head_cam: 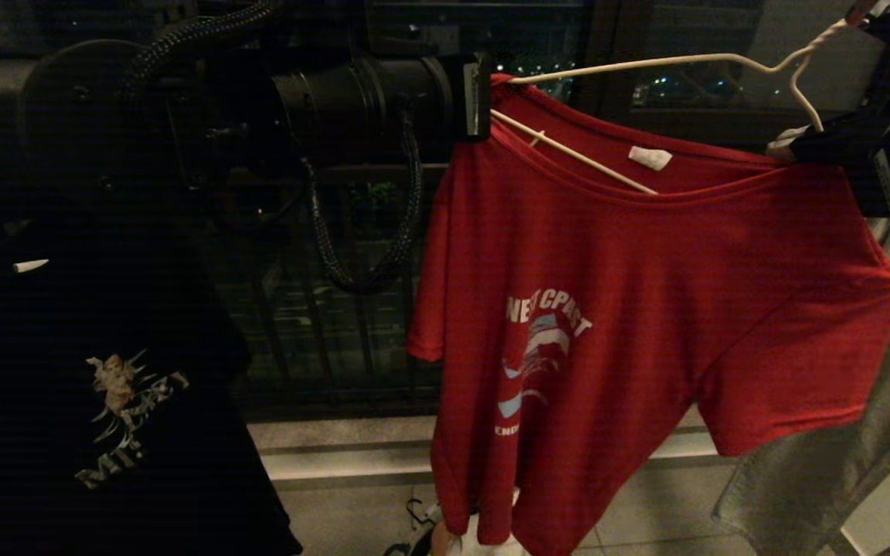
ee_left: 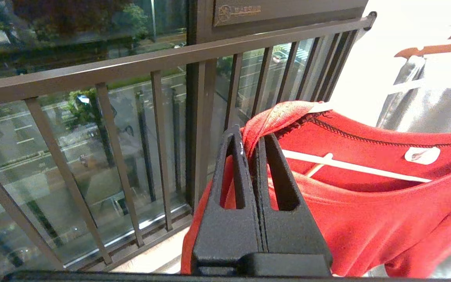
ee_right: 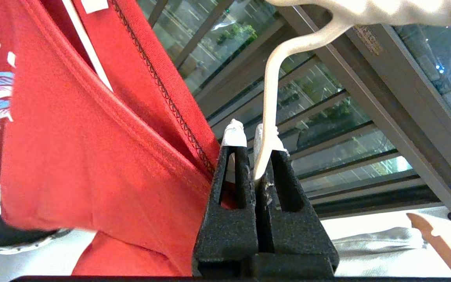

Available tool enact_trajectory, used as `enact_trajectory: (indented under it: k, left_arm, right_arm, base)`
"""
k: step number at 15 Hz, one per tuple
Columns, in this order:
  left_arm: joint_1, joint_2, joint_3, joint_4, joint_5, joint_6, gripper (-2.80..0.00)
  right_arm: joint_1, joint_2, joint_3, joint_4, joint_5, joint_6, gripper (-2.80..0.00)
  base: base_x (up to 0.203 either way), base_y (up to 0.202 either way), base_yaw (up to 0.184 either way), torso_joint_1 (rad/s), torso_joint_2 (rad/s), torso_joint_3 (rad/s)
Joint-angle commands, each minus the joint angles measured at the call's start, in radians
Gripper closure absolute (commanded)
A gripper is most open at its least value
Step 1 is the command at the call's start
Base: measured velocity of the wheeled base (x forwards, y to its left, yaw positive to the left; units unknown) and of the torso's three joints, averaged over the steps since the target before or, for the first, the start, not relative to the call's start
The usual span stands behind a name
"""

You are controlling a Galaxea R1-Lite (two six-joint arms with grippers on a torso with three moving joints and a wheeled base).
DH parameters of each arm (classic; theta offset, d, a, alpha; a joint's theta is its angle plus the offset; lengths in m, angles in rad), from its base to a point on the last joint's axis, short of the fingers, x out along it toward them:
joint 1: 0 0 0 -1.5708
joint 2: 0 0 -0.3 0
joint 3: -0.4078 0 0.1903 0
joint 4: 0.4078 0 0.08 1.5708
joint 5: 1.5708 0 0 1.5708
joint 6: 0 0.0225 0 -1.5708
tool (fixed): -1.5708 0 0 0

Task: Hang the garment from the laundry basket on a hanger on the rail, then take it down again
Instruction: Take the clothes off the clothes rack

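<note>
The garment [head_cam: 646, 309], a red T-shirt with white lettering, hangs spread between my two grippers. My left gripper [head_cam: 476, 100] [ee_left: 251, 137] is shut on the fabric at one shoulder by the collar. The cream-white wire hanger [head_cam: 646, 62] [ee_left: 347, 166] [ee_right: 270, 90] has one arm inside the neck opening. My right gripper [head_cam: 793, 143] [ee_right: 250, 135] is shut on the hanger's wire at the other shoulder. The hanger's neck runs up to the top right corner of the head view. The rail is out of view. Below the shirt's hem, part of the laundry basket [head_cam: 422, 537] [ee_right: 14, 241] shows.
A black printed T-shirt [head_cam: 105, 386] hangs on the left and a pale grey garment [head_cam: 862, 417] on the right. A dark balcony railing [ee_left: 131, 66] with glass stands close behind. A tan wooden hanger [ee_left: 433, 49] lies beyond the red shirt.
</note>
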Motion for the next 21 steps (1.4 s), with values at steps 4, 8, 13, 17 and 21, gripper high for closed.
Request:
enact_trajectory:
  k: [4,8,13,17,21]
  left_arm:
    - [-0.002,0.009,0.011,-0.009,0.001,0.002,0.00]
    - [-0.001,0.005,0.037,-0.010,0.002,0.012,0.00]
    - [-0.001,0.003,0.046,-0.012,0.002,0.020,-2.80]
    - [-0.001,-0.007,0.086,-0.012,0.006,0.019,-2.80]
    - [0.001,-0.101,0.251,-0.039,0.027,0.016,-2.80]
  right_arm:
    - [0.000,-0.001,0.008,0.000,0.006,-0.002,0.00]
    - [0.000,-0.001,0.008,-0.002,0.006,-0.002,0.00]
    - [0.000,-0.001,0.006,-0.004,0.006,-0.002,0.00]
    - [-0.001,-0.007,0.015,-0.003,0.005,-0.001,0.00]
    - [-0.005,-0.001,0.014,-0.008,0.005,-0.002,0.00]
  base:
    - [0.000,0.000,0.000,0.000,0.00,0.000]
    - [0.000,0.000,0.000,0.000,0.00,0.000]
    - [0.000,0.000,0.000,0.000,0.00,0.000]
    - [0.000,0.000,0.000,0.000,0.00,0.000]
    - [0.000,0.000,0.000,0.000,0.00,0.000]
